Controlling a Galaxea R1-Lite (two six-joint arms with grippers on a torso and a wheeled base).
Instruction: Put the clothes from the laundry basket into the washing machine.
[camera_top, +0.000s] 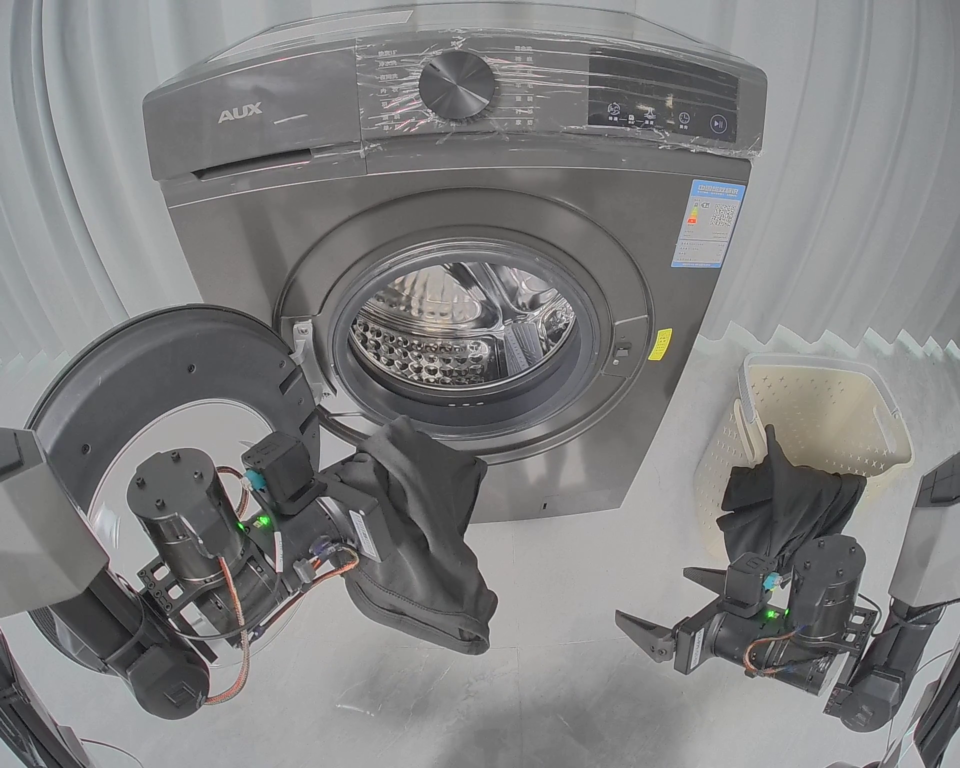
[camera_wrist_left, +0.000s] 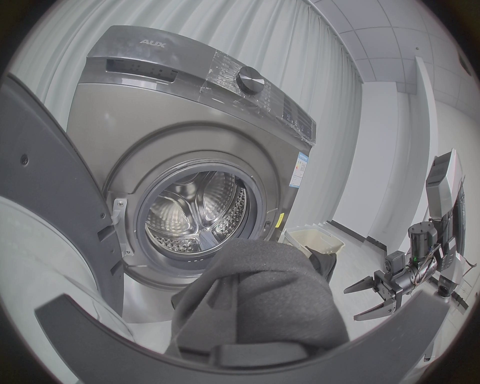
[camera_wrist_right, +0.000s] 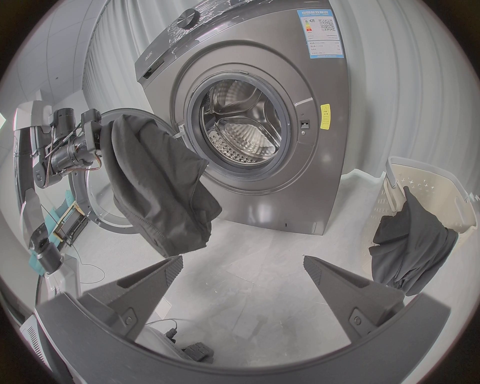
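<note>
Laundry stands unloaded: one dark grey fabric garment (camera_top: 430, 530) hangs pinched in the left tool (camera_top: 368, 505) just before the open drum (camera_top: 450, 320) of the grey metal washing machine (camera_top: 250, 225), not yet inside. A second dark garment (camera_top: 785, 500) drapes over the rim of the cream plastic laundry basket (camera_top: 820, 365), near the spread, empty right tool (camera_top: 653, 596).

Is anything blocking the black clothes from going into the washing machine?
Nothing visible does. The door is swung wide open to the side, the drum opening is clear, and the black garment hangs from the left gripper just in front of it.
</note>
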